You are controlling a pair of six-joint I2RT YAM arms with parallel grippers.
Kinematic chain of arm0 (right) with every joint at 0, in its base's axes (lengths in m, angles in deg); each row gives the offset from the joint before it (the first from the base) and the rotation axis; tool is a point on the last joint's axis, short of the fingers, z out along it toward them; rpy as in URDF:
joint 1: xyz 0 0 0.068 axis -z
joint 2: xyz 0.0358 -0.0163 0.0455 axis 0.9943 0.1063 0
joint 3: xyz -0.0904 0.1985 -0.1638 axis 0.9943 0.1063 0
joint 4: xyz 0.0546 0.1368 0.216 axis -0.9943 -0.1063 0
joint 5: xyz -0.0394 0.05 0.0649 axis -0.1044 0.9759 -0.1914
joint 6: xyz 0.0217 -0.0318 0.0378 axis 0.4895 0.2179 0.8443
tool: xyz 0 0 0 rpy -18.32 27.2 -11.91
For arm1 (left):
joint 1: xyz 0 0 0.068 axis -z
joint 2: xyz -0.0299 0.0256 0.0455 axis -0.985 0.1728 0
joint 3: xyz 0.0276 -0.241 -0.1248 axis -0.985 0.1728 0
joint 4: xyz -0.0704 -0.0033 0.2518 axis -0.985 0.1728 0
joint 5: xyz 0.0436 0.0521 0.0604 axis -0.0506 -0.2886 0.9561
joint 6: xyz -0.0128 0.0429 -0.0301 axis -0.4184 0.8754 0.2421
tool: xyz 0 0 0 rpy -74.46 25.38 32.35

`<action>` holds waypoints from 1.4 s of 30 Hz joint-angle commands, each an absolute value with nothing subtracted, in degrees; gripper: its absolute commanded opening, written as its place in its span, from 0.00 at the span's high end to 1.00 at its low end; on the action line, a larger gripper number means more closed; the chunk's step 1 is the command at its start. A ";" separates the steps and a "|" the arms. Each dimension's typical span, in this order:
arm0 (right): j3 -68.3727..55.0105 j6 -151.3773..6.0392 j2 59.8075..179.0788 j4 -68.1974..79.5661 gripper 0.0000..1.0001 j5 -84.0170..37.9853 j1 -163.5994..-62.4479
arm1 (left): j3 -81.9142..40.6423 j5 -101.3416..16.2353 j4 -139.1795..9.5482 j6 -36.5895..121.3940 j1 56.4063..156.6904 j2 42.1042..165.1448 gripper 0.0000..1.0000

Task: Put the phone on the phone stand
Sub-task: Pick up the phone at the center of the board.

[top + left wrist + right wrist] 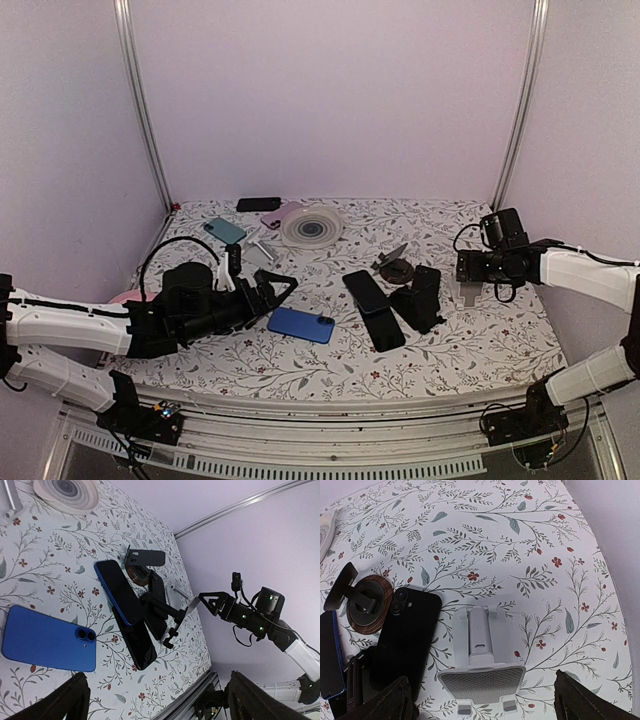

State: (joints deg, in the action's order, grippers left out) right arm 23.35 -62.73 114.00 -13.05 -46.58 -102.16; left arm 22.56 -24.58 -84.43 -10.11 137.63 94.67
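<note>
A blue phone [300,325] [50,640] lies back up on the table, just right of my open, empty left gripper [262,275] [155,705]. A blue-edged phone [362,290] [117,592] rests partly over a dark phone [388,332] [139,647]. Another black phone [425,295] [405,635] leans on a black stand [160,607]. A white phone stand [468,294] [482,650] stands bare on the table. My right gripper [465,272] [485,700] hovers over it, open, holding nothing. A round wooden-base stand [397,268] [367,602] is behind the phones.
At the back left lie a teal phone [225,230], a pink phone [282,212], a black phone [258,204], a round white disc [312,226] and a grey stand [262,246]. Walls close in the table [480,350] on three sides.
</note>
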 commanded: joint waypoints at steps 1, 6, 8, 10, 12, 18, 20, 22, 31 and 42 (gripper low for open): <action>21.87 -61.86 111.05 -14.81 0.01 -47.37 -103.02 | 23.31 -24.28 -83.94 -8.82 137.21 94.76 0.03; 20.21 -61.83 108.56 -16.95 0.01 -48.45 -106.10 | 23.75 -24.22 -83.97 -8.92 137.22 94.54 0.03; 19.47 -61.90 107.59 -17.57 0.01 -48.56 -107.61 | 23.91 -24.21 -84.02 -8.91 137.22 94.62 0.03; 18.82 -61.84 107.13 -17.88 0.01 -48.21 -109.30 | 23.94 -24.22 -84.07 -8.99 137.23 94.70 0.03; 18.13 -61.90 107.07 -17.83 0.01 -48.00 -111.48 | 23.94 -24.14 -84.05 -8.91 137.22 94.66 0.03; 16.09 -60.85 110.00 -16.42 0.01 -46.76 -119.25 | 24.33 -23.85 -83.81 -8.94 137.26 94.33 0.03; 14.78 -60.25 112.01 -16.12 0.01 -47.28 -122.33 | 24.46 -23.69 -83.72 -8.98 137.22 94.16 0.03; 12.98 -59.87 114.69 -15.84 0.01 -47.75 -125.23 | 24.68 -23.52 -83.72 -9.05 137.22 93.93 0.03; 1.21 -60.06 132.01 -14.53 0.00 -44.59 -132.84 | 24.93 -22.97 -82.65 -8.96 137.17 93.14 0.03; -8.43 -62.20 147.37 -14.46 0.02 -42.05 -132.23 | 26.56 -21.81 -80.74 -9.12 136.68 89.67 0.03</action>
